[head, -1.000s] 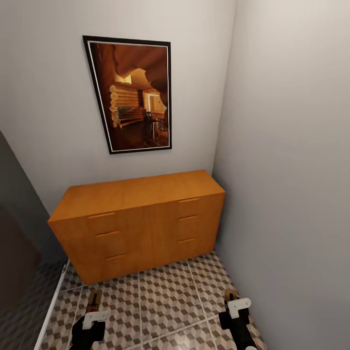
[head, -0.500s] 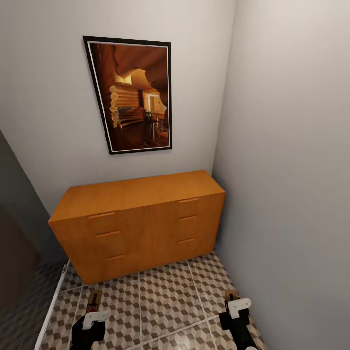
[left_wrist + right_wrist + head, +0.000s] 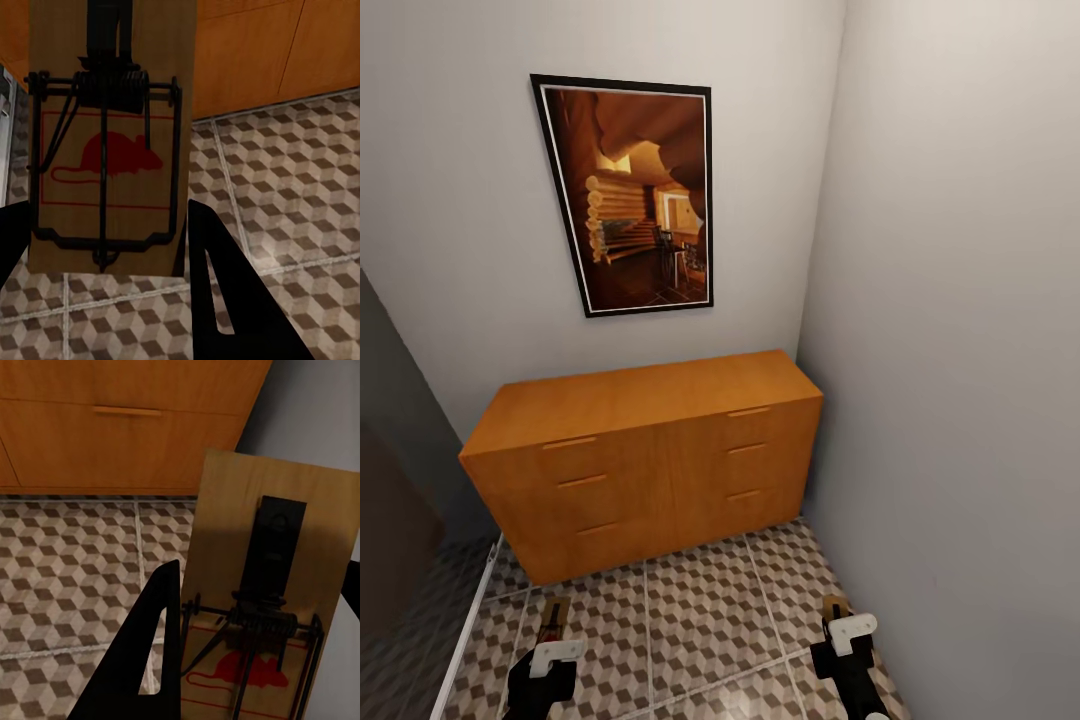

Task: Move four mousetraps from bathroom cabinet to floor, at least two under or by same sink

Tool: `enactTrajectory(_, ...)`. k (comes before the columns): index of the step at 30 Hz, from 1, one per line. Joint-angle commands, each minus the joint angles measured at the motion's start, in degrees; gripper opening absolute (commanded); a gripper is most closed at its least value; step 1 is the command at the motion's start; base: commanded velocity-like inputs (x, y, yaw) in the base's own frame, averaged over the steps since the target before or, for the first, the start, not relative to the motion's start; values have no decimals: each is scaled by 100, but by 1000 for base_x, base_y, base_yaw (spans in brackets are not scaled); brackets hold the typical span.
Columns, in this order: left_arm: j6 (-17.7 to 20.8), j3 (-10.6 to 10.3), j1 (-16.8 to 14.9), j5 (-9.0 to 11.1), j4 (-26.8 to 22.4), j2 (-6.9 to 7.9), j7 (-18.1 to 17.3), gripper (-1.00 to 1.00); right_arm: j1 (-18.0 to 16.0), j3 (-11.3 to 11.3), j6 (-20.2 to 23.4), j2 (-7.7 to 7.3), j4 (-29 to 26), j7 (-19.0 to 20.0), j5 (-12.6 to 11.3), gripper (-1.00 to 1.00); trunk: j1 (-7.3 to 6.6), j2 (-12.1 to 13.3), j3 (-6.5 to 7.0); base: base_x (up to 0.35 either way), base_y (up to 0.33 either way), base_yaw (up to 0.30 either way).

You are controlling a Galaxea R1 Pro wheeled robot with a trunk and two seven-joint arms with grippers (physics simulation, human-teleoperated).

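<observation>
The orange-brown cabinet (image 3: 650,440) stands against the far wall with all its drawers closed. In front of it lies the cube-patterned bathroom floor (image 3: 700,600). High over those tiles, my left gripper (image 3: 550,636) is shut on a mousetrap (image 3: 554,612). My right gripper (image 3: 841,620) is shut on another mousetrap (image 3: 834,604). In the left wrist view the mousetrap (image 3: 109,142), with its red mouse print and black wire, sits between the black fingers (image 3: 225,300) of the left gripper (image 3: 105,217). In the right wrist view a mousetrap (image 3: 270,607) stands the same way in the right gripper (image 3: 262,577). The sink is out of view.
A framed picture (image 3: 635,195) hangs above the cabinet. A grey wall (image 3: 960,400) runs close along the right side. A dark panel (image 3: 390,500) and a pale threshold strip (image 3: 470,620) border the tiles on the left.
</observation>
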Motion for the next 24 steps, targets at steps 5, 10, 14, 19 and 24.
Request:
enactTrajectory(5, -9, -41, -6, -5, 4, -1, 36, -100, -6, 49, -21, -4, 0, -13, -66, -100, 3, -12, -12, 0, 0, 0)
enactTrajectory(10, -9, -41, -5, -2, 4, -1, 36, -100, -6, 49, -21, -3, 0, -13, -66, -100, 3, -12, -12, 0, 0, 0)
enactTrajectory(14, -9, -41, -1, -3, 4, -1, 36, -100, -4, 52, -21, 14, -2, -13, -66, -100, 3, -12, -12, 0, 0, 0)
enactTrajectory(19, -8, -41, -2, -2, 4, -1, 36, -100, -6, 52, -21, 21, -3, -7, -73, -100, 3, -12, -12, 0, 0, 0)
enactTrajectory(24, -7, -41, -5, 0, 4, -1, 36, -100, -6, 56, -21, 22, -4, -11, -74, -100, 3, -12, -12, 0, 0, 0)
